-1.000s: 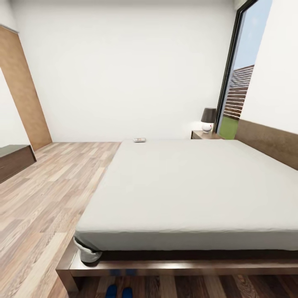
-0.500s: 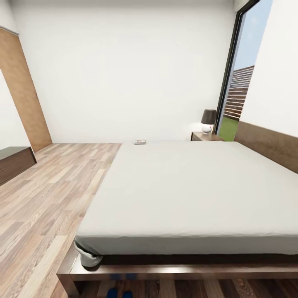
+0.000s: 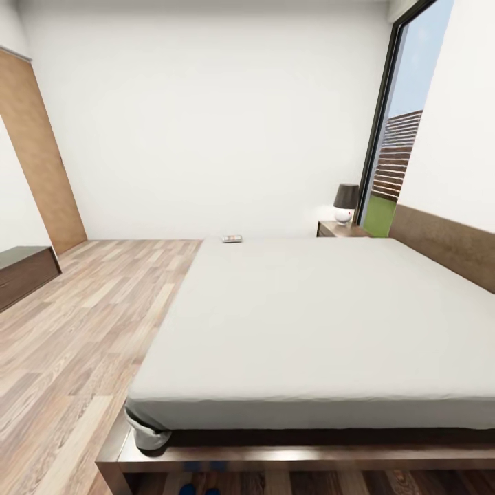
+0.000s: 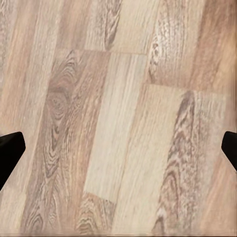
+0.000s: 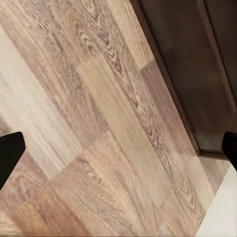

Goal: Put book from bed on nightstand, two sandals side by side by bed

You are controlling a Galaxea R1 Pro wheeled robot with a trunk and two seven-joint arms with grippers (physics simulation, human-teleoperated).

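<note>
Book (image 3: 232, 238) lay flat at bed's (image 3: 309, 323) far corner, long axis across view. Sandals' (image 3: 197, 489) blue tips sat on floor (image 3: 75, 330) below bed frame. Left hand (image 4: 118, 148) and right hand (image 5: 118, 148) spread wide, empty, over floor.

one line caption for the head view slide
Book lying at the far edge of the grey bed, nightstand beyond.

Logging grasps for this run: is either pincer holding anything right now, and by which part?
Nothing is held. The left pincer and right pincer are both open over bare wood plank floor.
</note>
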